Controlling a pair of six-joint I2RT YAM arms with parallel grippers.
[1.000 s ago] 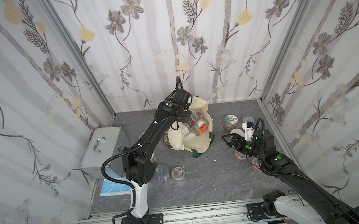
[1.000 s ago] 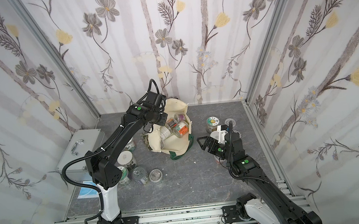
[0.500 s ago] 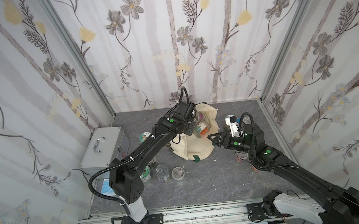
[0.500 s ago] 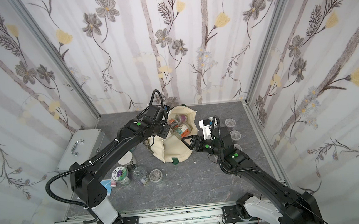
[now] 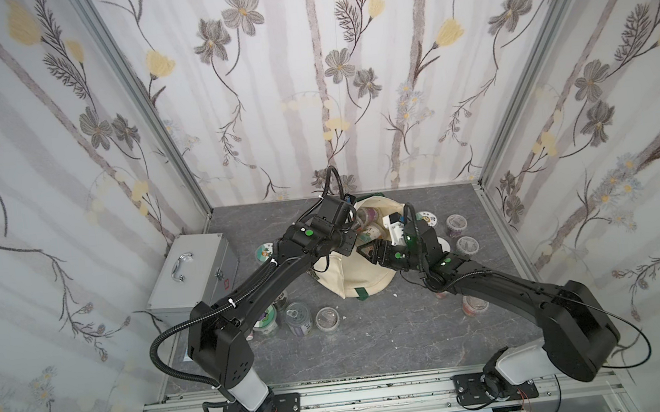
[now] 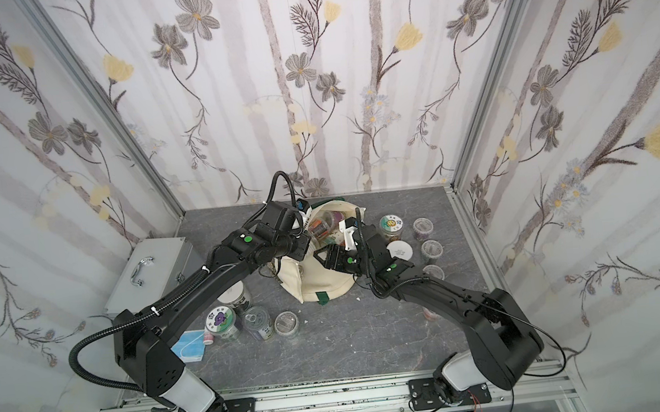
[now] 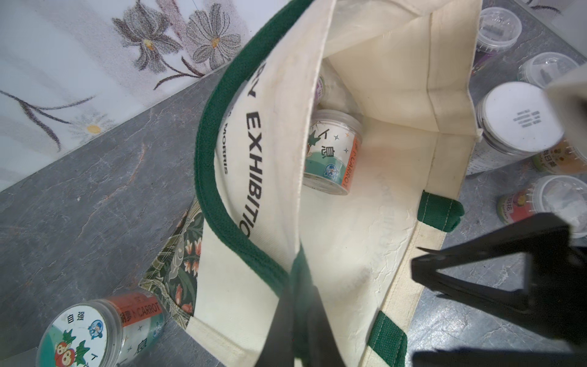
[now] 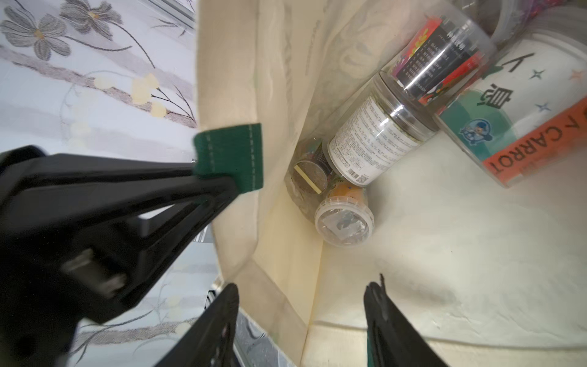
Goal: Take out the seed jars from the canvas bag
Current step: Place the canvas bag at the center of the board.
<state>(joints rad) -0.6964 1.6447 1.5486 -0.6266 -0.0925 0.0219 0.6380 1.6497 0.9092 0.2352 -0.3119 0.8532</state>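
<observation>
Two grippers are at the canvas bag, which sits mid-table between my arms with its mouth held open. My left gripper is pressed together on the bag's dark green handle, pinching it right at the rim. My right gripper is at the mouth with its jaws spread and nothing held. One finger is over the bare cream lining inside, the other finger is outside, and the bag's wall edge runs between them. I cannot tell whether either finger touches cloth.

Several seed jars are still in the bag, heaped on their sides at its far end. These include a white-label one, a CARROT-label one, a black-and-red one and a small clear-lid one. None of them touches my right fingers.

More jars stand out on the table. A cluster stands on my left near the silver case. Another cluster stands on my right, just beside the bag, one of them with a plain white lid.
</observation>
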